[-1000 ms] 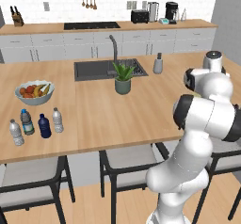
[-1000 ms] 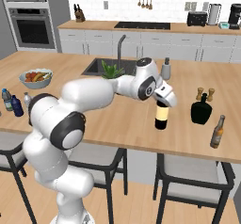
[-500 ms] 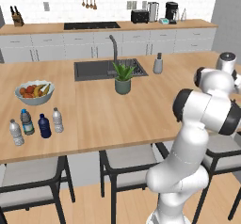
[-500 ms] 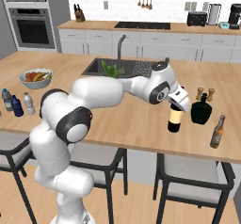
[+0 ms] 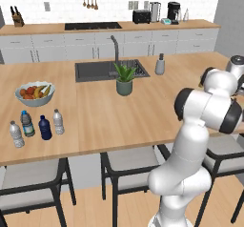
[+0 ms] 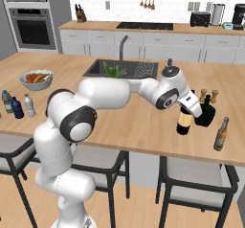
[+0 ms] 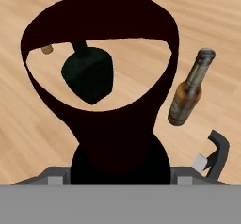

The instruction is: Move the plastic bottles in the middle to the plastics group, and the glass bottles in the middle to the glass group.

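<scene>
The tall dark wine bottle with the cream-yellow label [image 6: 184, 121] is seen in the right base view standing upright on the wooden counter [image 6: 143, 121], just beside the squat, wide black glass bottle with the short thin neck [image 6: 206, 113], which lies to its right. The hand [image 6: 191, 105] is placed at the side of the wine bottle's upper part, whose neck is partly hidden behind it; from the hand view the dark bottle [image 7: 117, 124] is seen rising directly before the camera and between the finger tips, so the hand appears to be clenched on it, though the pads themselves are hidden. In the hand view the squat black bottle [image 7: 88, 75] is seen beyond, through the dark outline of the wine bottle, and a slim brown glass bottle [image 7: 188, 91] is seen to the right. In the right base view this brown bottle [image 6: 220, 134] stands near the counter's front edge, apart from the wine bottle, and two small wooden shakers [image 6: 208, 95] stand behind the squat bottle.

At the far left of the counter, a group of four is seen in the left base view: a small opaque dark blue bottle [image 5: 45, 128], a clear greyish bottle with a pale cap [image 5: 58, 121], a bottle with a blue-green label [image 5: 27, 124] and a clear bottle with a pale label [image 5: 16, 134], all upright and close together. A bowl of fruit [image 5: 35, 93] is set behind them, and a potted green plant [image 5: 124, 79] stands before the sink [image 5: 109, 70]
</scene>
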